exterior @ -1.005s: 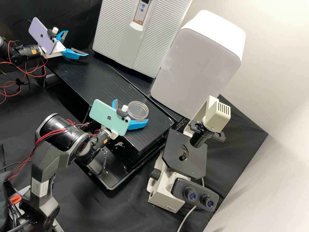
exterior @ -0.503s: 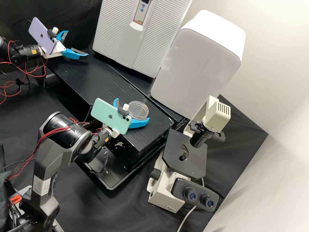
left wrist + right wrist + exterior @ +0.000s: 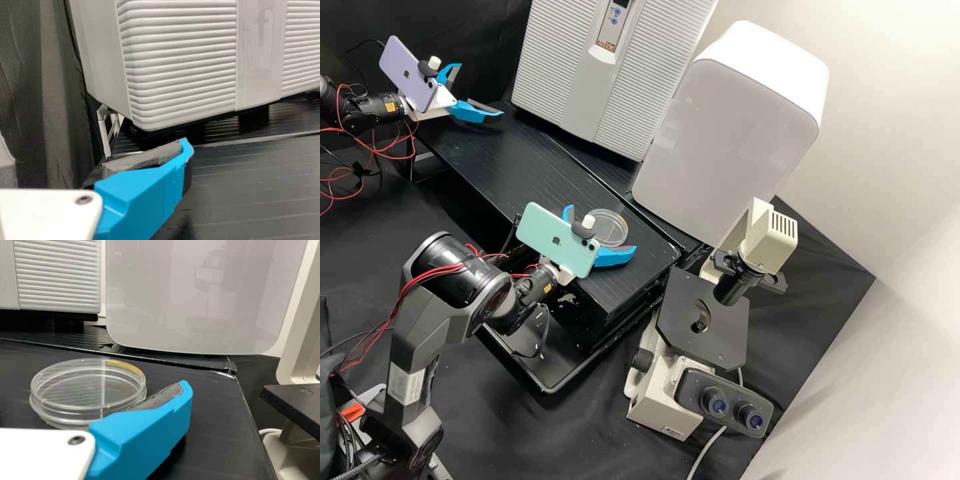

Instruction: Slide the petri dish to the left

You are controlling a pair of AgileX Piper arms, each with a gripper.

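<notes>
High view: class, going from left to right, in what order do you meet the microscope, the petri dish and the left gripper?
left gripper → petri dish → microscope

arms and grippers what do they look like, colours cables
Both arms are dark grey with red cables: right arm, left arm. Each gripper has a white body and two blue fingers with grey pads: right gripper, left gripper. A mint phone rides the right wrist, a lilac phone the left.
</notes>
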